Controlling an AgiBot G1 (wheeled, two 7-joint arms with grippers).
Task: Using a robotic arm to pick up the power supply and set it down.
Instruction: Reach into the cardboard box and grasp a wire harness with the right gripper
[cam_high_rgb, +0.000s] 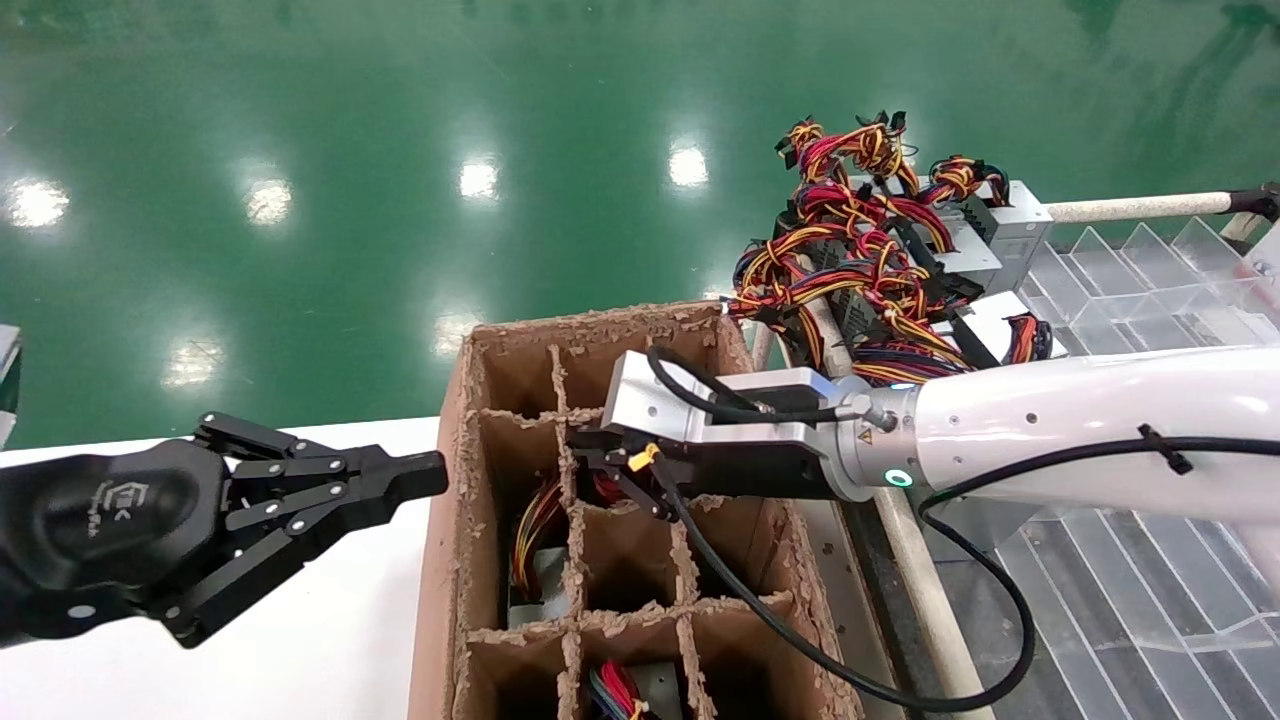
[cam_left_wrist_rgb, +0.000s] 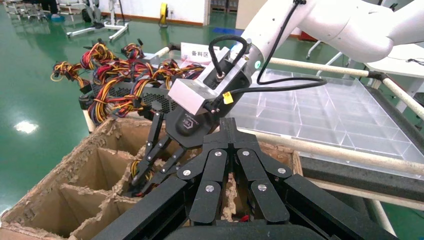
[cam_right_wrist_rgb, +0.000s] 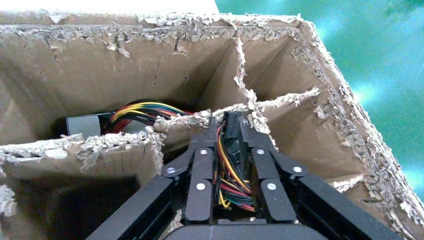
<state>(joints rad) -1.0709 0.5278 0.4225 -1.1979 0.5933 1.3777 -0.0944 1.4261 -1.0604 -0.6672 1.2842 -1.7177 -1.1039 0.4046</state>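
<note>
Left end effector (cam_high_rgb: 425, 478): matte black, multi-link, bearing a small white logo too small to read; it hangs over the white worktop (cam_high_rgb: 330, 640) just beside the box's left wall, its fingers pressed together at the tips.

Brown cardboard box (cam_high_rgb: 445, 520): corrugated, with ragged, torn rims and cross-shaped dividers forming compartments; it stands at the worktop's right edge. The left middle compartment holds a silver-grey metal power supply (cam_high_rgb: 545, 580), set down low with its red, yellow and orange wires rising toward the top; its long axis cannot be told. Another wire bundle (cam_high_rgb: 615, 690) shows in a nearer compartment.

Right end effector (cam_right_wrist_rgb: 231, 122): black linkage on a silver-grey wrist block with a looping black cable and a glossy white tubular robotic arm (cam_high_rgb: 1080, 425). It reaches into the box at the divider crossing, its fingers closed around a strand of red, yellow and black wires (cam_right_wrist_rgb: 230, 175).

Right of the box: a heap of grey perforated power supplies (cam_high_rgb: 880, 250) with tangled multicoloured wires, resting at the edge of a clear plastic divided tray (cam_high_rgb: 1150, 290). A white card (cam_left_wrist_rgb: 197, 50) behind the heap carries Chinese characters.
</note>
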